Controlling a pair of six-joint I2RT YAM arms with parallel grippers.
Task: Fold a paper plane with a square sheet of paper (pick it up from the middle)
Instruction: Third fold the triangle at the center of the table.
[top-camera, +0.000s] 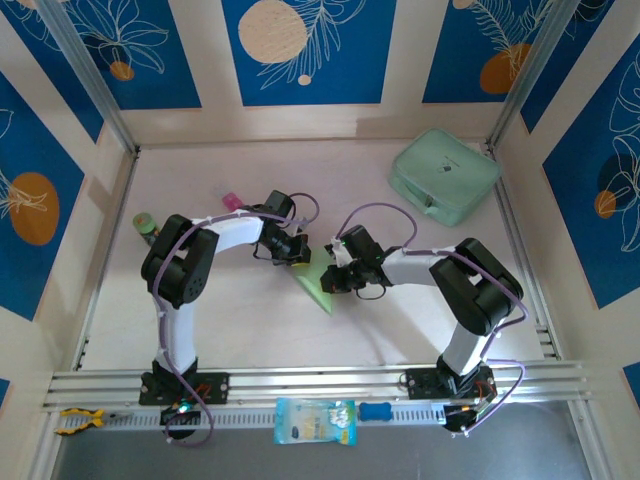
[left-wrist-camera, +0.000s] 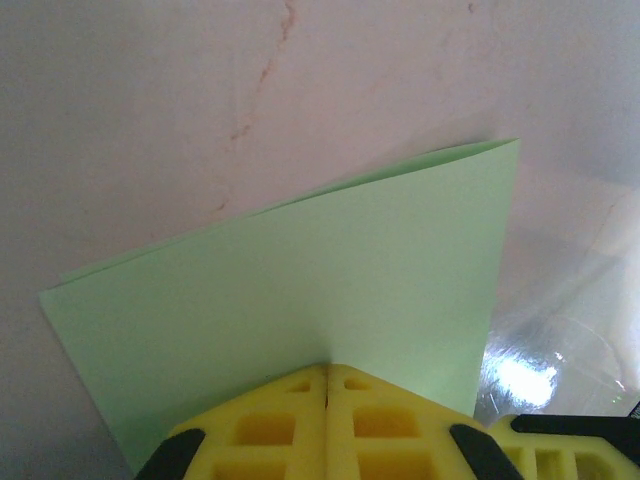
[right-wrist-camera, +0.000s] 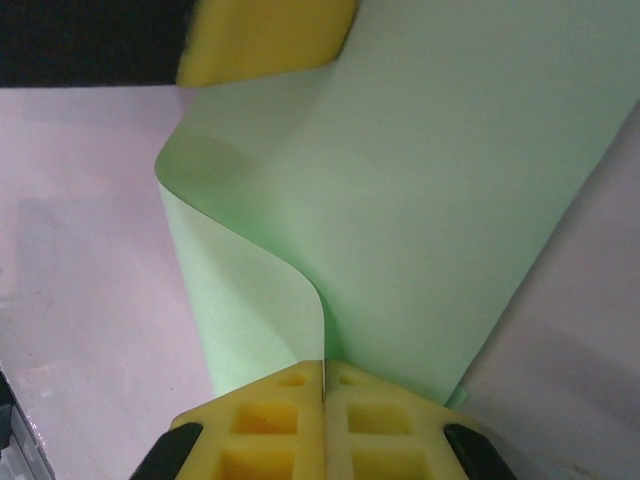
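The square sheet of paper (top-camera: 321, 289) is pale green and lies folded between my two grippers at the table's middle. In the left wrist view the sheet (left-wrist-camera: 300, 290) shows two layers with a pointed corner at the upper right. My left gripper (top-camera: 299, 254) (left-wrist-camera: 327, 368) is shut, its yellow tips set against the sheet's flat face. My right gripper (top-camera: 336, 277) (right-wrist-camera: 323, 366) is shut on a curled-up flap of the sheet (right-wrist-camera: 430, 200), whose edge runs into the seam between the pads. The left gripper's fingers (right-wrist-camera: 265, 40) rest on the sheet's far part. A paper plane is out of view.
A mint-green zip case (top-camera: 445, 176) lies at the back right. A small pink item (top-camera: 232, 202) and a green bottle (top-camera: 147, 222) sit at the left. On the front rail are a blue packet (top-camera: 314, 420), a blue piece (top-camera: 375, 411) and yellow pliers (top-camera: 76, 420).
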